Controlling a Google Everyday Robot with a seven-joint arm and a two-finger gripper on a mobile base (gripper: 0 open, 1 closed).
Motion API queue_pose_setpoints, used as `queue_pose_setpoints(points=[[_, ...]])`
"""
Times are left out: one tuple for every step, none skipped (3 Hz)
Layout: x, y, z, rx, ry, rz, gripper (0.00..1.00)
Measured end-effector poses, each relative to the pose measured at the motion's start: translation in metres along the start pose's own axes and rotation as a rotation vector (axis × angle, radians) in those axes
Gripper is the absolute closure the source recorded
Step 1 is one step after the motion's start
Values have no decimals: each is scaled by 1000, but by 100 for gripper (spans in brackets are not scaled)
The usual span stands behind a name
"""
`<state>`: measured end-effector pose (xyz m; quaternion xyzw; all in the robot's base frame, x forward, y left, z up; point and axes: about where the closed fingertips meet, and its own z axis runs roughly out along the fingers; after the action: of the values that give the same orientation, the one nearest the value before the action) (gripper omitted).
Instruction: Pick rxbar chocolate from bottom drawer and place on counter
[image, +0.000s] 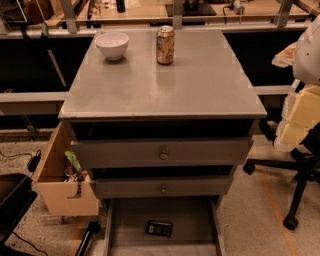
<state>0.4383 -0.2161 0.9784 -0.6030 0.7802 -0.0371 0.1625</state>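
The rxbar chocolate (159, 228) is a small black bar lying flat on the grey floor of the bottom drawer (125, 220), which is pulled out at the foot of the cabinet. The counter (165, 85) is the broad grey top of the cabinet. My gripper (299, 119) shows as pale, cream-coloured parts at the right edge, beside the counter's front right corner. It is well above and to the right of the bar and holds nothing that I can see.
A white bowl (112, 45) and a gold can (165, 45) stand at the back of the counter. Two knobbed drawers (163, 154) sit above the bottom drawer. A tan wooden box (60, 185) stands at the left. An office chair base (295, 190) stands at the right.
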Motion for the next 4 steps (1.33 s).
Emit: queue_pose_setpoints(points=[[0, 0, 0, 0, 0, 0, 0], [2, 19, 31, 10, -39, 0, 0], [20, 51, 76, 1, -104, 36, 0], [53, 92, 131, -13, -189, 92, 0]])
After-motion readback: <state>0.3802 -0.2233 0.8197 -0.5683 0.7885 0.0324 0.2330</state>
